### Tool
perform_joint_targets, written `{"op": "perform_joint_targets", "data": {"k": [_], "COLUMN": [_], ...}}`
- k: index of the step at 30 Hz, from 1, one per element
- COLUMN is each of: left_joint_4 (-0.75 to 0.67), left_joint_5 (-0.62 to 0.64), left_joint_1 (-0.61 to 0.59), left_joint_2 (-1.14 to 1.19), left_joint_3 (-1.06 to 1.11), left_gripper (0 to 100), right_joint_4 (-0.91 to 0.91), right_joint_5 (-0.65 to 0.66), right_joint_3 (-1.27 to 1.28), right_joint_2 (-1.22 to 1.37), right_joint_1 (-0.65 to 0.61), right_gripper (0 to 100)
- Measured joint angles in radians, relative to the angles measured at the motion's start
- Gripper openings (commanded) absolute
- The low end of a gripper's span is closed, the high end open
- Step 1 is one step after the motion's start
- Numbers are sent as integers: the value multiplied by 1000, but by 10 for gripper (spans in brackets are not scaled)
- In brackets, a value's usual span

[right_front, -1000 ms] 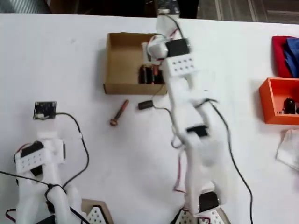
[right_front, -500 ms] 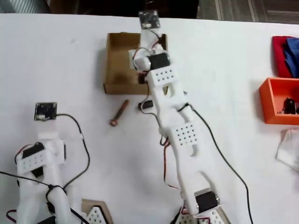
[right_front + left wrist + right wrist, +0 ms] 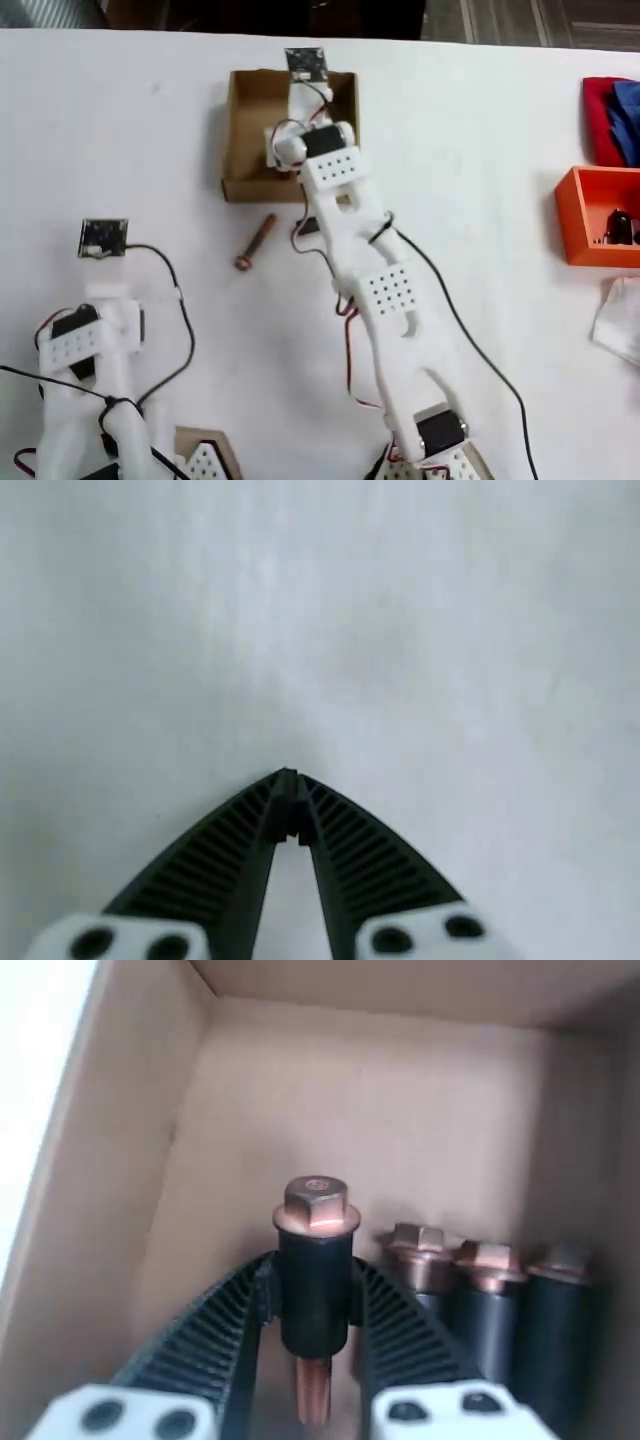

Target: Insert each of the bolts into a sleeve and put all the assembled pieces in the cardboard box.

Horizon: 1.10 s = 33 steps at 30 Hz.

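My right gripper is shut on an assembled piece, a copper bolt inside a black sleeve, held inside the cardboard box. Three assembled pieces lie side by side on the box floor beside it. From above, the right arm stretches over the box and hides its right part. A loose copper bolt lies on the table just in front of the box. A black sleeve lies partly under the arm. My left gripper is shut with nothing in it, over bare white table at the near left.
An orange bin holding a dark part stands at the right edge, with red and blue cloth behind it. A pale bag lies at the right edge. Cables trail from both arms. The left arm stands at the near left.
The right arm has swung left and forward over the box, carrying the assembled piece down into it. The left arm has hardly moved.
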Motion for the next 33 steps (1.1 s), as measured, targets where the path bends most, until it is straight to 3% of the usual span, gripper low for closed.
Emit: {"op": "perform_joint_targets", "data": {"k": [19, 24, 33], "left_joint_4": [0, 0, 0], "left_joint_5": [0, 0, 0], "left_joint_1": [5, 5, 5], "left_joint_2": [0, 0, 0], "left_joint_3": [0, 0, 0], "left_gripper": [24, 24, 24], "right_joint_4": [-11, -11, 3], "right_joint_5": [-3, -3, -6], "right_joint_3": [31, 31, -14], "right_joint_2": [29, 29, 28], "right_joint_1": [-6, -6, -8], "right_gripper": [25, 129, 137]}}
